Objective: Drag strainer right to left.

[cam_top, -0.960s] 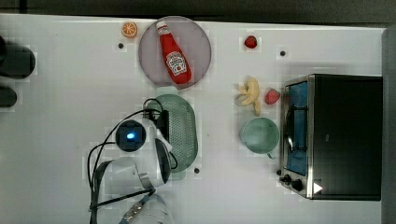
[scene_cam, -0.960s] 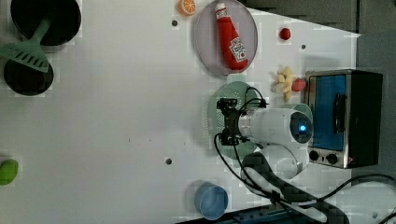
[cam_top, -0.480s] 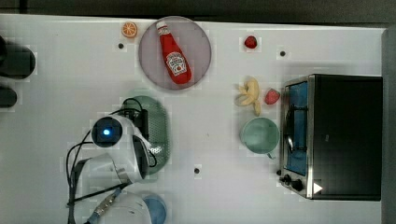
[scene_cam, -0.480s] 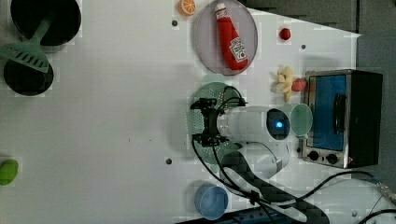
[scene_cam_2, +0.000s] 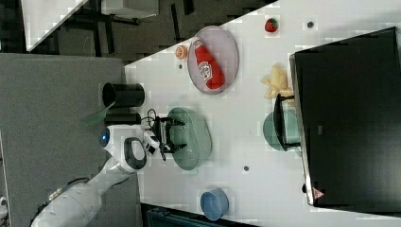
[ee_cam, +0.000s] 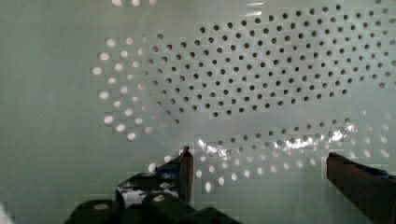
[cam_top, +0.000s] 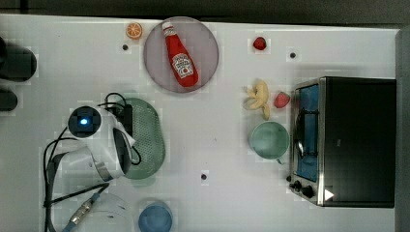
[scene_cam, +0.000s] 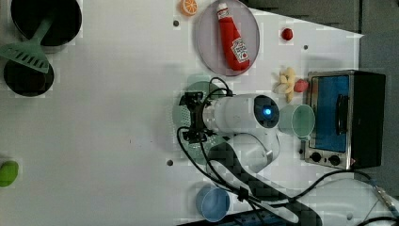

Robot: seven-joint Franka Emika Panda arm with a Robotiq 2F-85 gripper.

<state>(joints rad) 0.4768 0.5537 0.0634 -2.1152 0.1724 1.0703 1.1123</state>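
Observation:
The strainer point(cam_top: 147, 140) is a pale mint-green oval with a finely perforated bottom, lying left of centre on the white table in the top view. My gripper point(cam_top: 126, 120) reaches down into its left half in the top view. In the wrist view the gripper point(ee_cam: 259, 158) is open, its dark fingertips point(ee_cam: 186, 161) spread wide just over the strainer's holed bottom point(ee_cam: 257, 84), with nothing between them. The right view shows the gripper point(scene_cam_2: 177, 135) inside the strainer point(scene_cam_2: 197, 137). In the left view the gripper point(scene_cam: 189, 117) covers much of the strainer point(scene_cam: 201, 86).
A grey plate point(cam_top: 205, 43) with a ketchup bottle point(cam_top: 180, 57) lies just behind the strainer. In the top view a mint cup point(cam_top: 269, 140), a banana point(cam_top: 258, 96) and a toaster oven point(cam_top: 348, 140) stand to the right, a blue bowl point(cam_top: 155, 218) in front, black pots point(cam_top: 14, 63) far left.
The arm and the strainer have slid together toward the top view's left, away from the cup and oven. The fingers have stayed wide open.

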